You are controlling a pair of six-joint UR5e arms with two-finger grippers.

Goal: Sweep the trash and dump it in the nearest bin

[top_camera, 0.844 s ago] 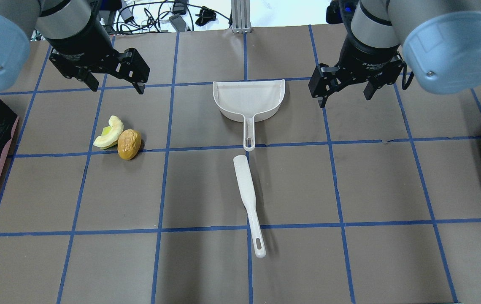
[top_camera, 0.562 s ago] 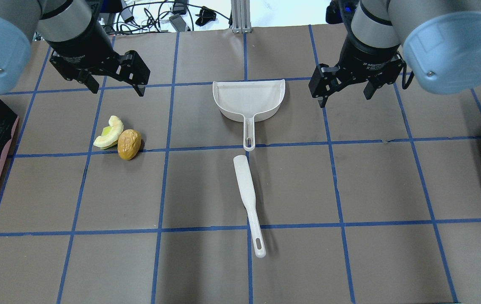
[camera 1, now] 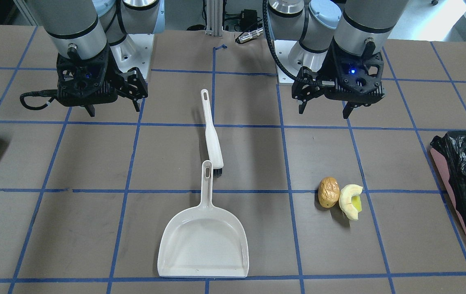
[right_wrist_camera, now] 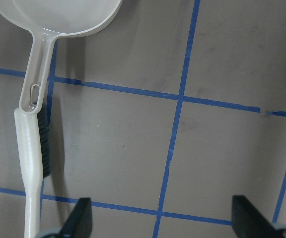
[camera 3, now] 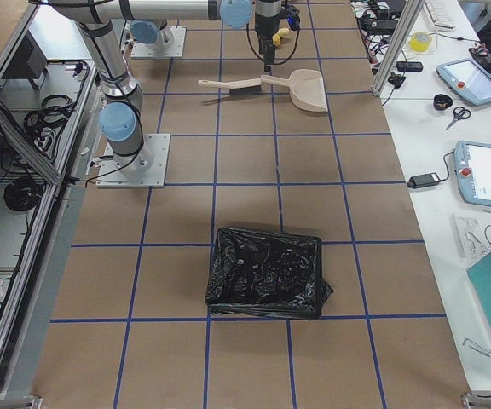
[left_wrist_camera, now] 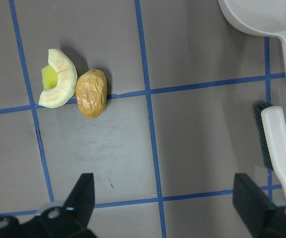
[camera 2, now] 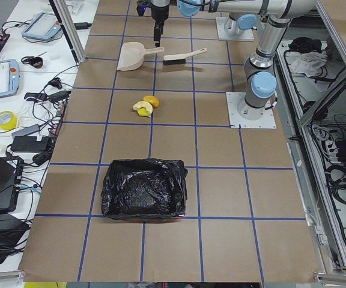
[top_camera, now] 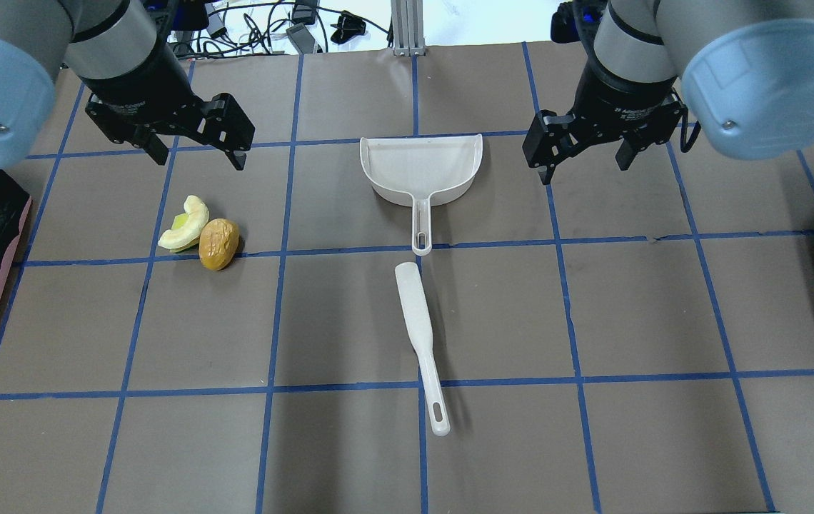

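Front-facing: left end effector (camera 1: 323,112) and right end effector (camera 1: 114,110) hang above the worktop (camera 1: 73,163), jaws apart, both empty. Potato lump (camera 1: 328,192) touches apple wedge (camera 1: 350,201), near the bin (camera 1: 449,196).
Overhead: dustpan (top_camera: 421,168) and brush (top_camera: 418,335) mid-worktop, end to end, well apart from both pieces.
Left wrist: both pieces sit at a tape line (left_wrist_camera: 192,87), beyond the spread jaws.
Right wrist: jaws apart; brush head beside dustpan handle tip.

Pose, left arm (top_camera: 118,53): wrist pointing straight down, left claw (top_camera: 200,153) spread wide, nothing held. Pose, right arm (top_camera: 632,50): wrist likewise vertical, right claw (top_camera: 583,168) spread wide, also empty. Both claws hang at similar height, well apart from each other. Blue indicator lit at each wrist.
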